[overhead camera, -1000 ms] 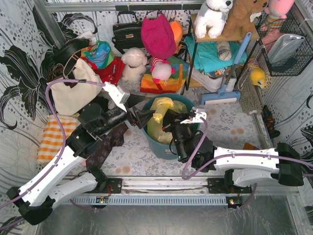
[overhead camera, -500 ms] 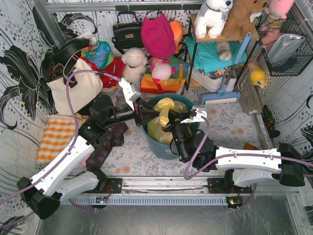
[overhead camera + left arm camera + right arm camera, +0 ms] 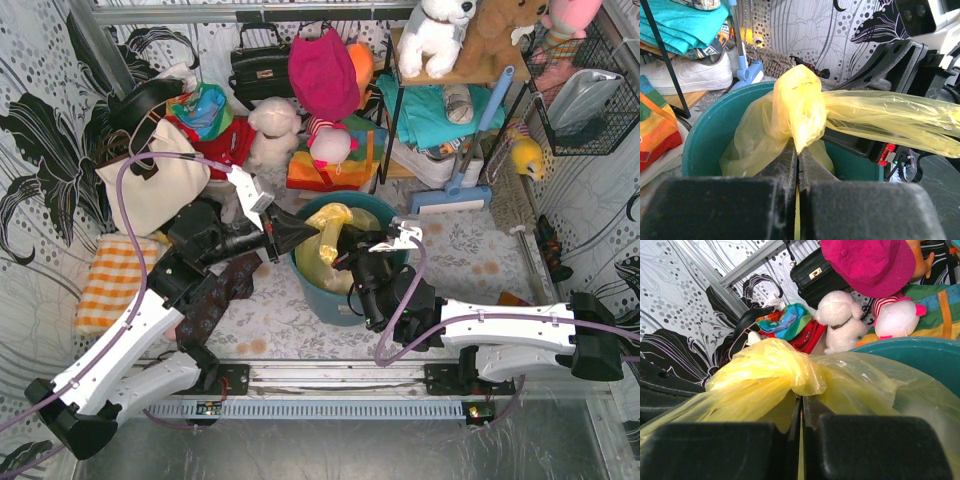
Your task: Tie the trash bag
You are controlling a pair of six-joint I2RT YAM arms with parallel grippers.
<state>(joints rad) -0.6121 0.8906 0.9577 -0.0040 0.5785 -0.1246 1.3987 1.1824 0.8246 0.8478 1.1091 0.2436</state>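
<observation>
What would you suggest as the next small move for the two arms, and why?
Probably pull the left gripper and right gripper gently away from each other to cinch the knot. Both are shut on the trash bag, and the knot above the teal bin looks puffy and loose.

Nothing to read here: no word, number, label or brand name comes through clearly enough to make out in any of the three views.
</observation>
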